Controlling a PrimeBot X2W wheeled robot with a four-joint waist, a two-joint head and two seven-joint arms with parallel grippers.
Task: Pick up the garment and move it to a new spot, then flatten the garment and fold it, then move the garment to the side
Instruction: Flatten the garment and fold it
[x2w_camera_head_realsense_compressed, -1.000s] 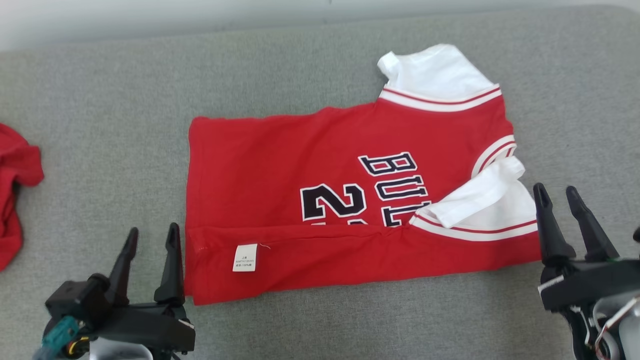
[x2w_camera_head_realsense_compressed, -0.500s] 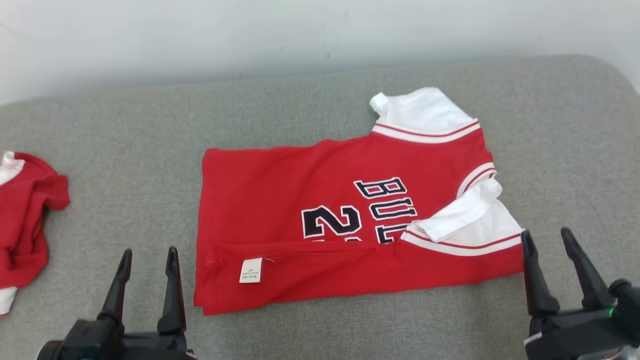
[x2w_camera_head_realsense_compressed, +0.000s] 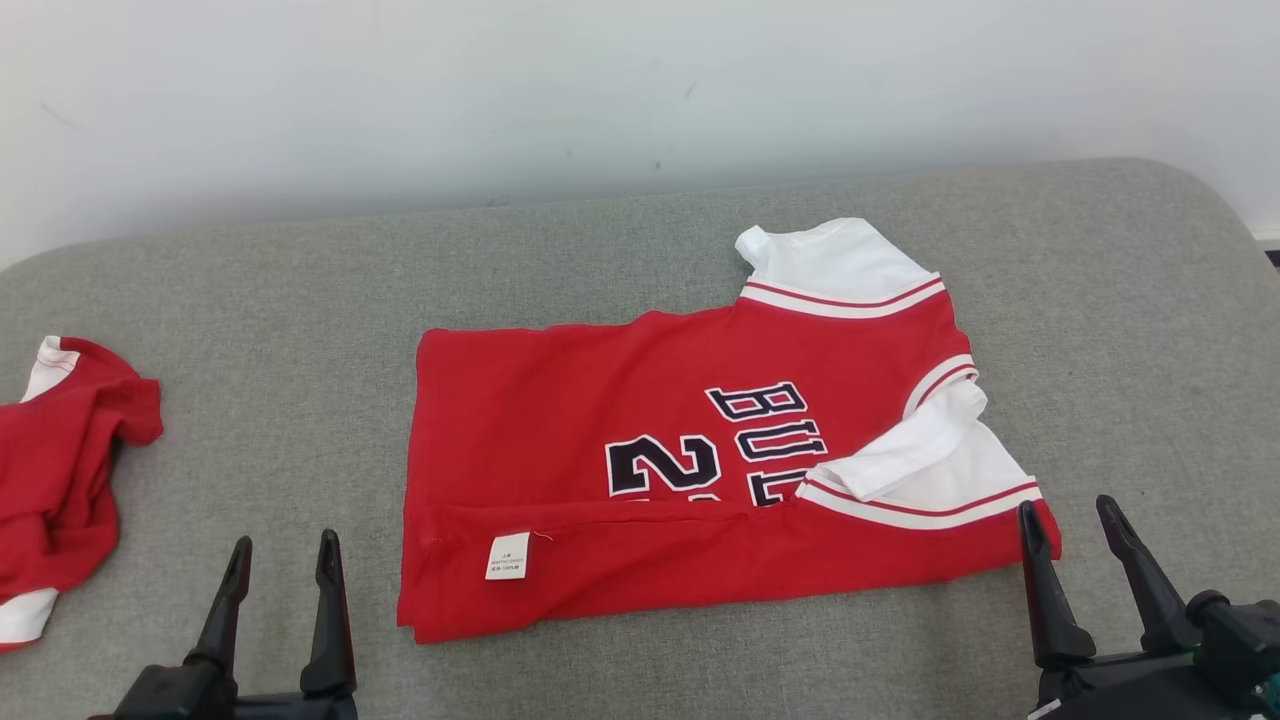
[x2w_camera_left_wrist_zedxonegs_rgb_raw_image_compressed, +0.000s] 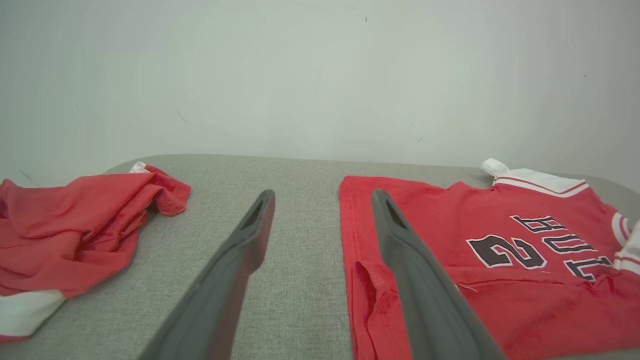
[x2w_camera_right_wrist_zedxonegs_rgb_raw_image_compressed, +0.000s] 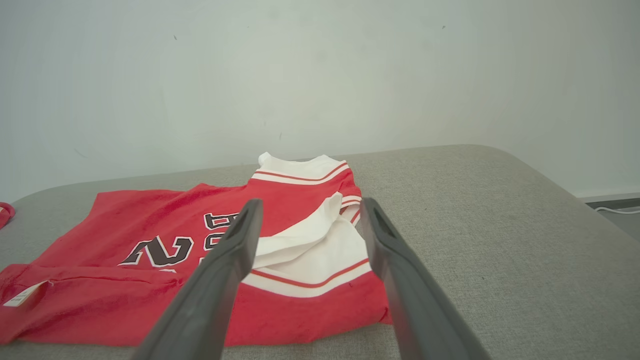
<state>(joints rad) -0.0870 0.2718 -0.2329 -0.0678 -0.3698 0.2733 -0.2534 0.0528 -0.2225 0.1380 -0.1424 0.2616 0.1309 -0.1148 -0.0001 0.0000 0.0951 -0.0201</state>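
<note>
Your shirt (x2w_camera_head_realsense_compressed: 600, 400) lies spread flat in the middle of the grey cushion (x2w_camera_head_realsense_compressed: 250, 300), collar end toward the right edge and hem toward the left. From how it lies, the pick-up, the move and the flattening look done, and the folding is only begun. One long strip (x2w_camera_head_realsense_compressed: 700, 560) along the near side is turned over onto the body, covering the lower part of the lettering. The far side is not yet folded in. The far white sleeve (x2w_camera_head_realsense_compressed: 830, 265) sticks out toward the back edge, and the near white sleeve (x2w_camera_head_realsense_compressed: 930, 470) lies bunched on top of the chest. A small white label (x2w_camera_head_realsense_compressed: 507, 555) shows on the turned strip, near the hem. Left to do, by my reckoning: the remaining folds, then the move to the side.

For room, you have bare cushion behind the shirt up to the wall (x2w_camera_head_realsense_compressed: 600, 90), and a wide bare stretch toward the right edge. The left edge is partly taken by a second red garment (x2w_camera_head_realsense_compressed: 60, 470), crumpled and well apart from the shirt.

Your left gripper (x2w_camera_head_realsense_compressed: 283, 545) stands at the near edge, just beside the hem corner, jaws spread wide and empty. Your right gripper (x2w_camera_head_realsense_compressed: 1067, 507) stands by the near shoulder corner, its inner finger overlapping the cloth's edge in the head view, jaws likewise wide and holding nothing.
</note>
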